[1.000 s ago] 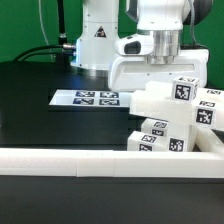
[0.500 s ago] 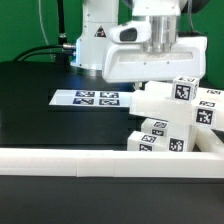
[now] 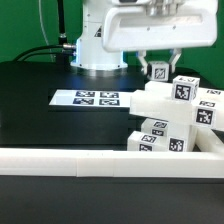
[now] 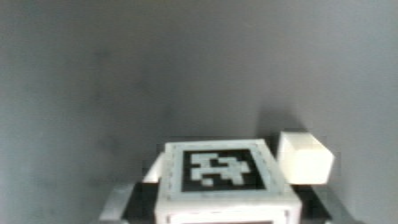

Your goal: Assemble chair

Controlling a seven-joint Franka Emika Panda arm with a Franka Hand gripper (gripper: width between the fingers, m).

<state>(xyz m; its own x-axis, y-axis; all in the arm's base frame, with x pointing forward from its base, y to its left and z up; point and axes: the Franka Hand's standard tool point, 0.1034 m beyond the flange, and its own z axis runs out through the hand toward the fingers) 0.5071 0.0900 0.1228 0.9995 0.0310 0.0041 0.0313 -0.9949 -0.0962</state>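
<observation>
My gripper (image 3: pixel 159 66) hangs above the chair parts, shut on a small white chair block (image 3: pixel 159 73) with a black-and-white tag on its face. In the wrist view the same block (image 4: pixel 222 168) sits between my dark fingers (image 4: pixel 139 196), tag up. The other chair pieces (image 3: pixel 170 118), chunky white tagged blocks, are stacked against each other at the exterior view's right, just below the held block. A plain white piece (image 4: pixel 308 156) lies on the dark table beside the held block in the wrist view.
The marker board (image 3: pixel 85 98) lies flat on the black table (image 3: pixel 40 110) to the left of the parts. A long plain white rail (image 3: pixel 90 160) runs along the front edge. The arm's white base (image 3: pixel 95 45) stands at the back.
The arm has risen well above the pile of parts. The small tagged block has come up with it and now shows between the fingers.
</observation>
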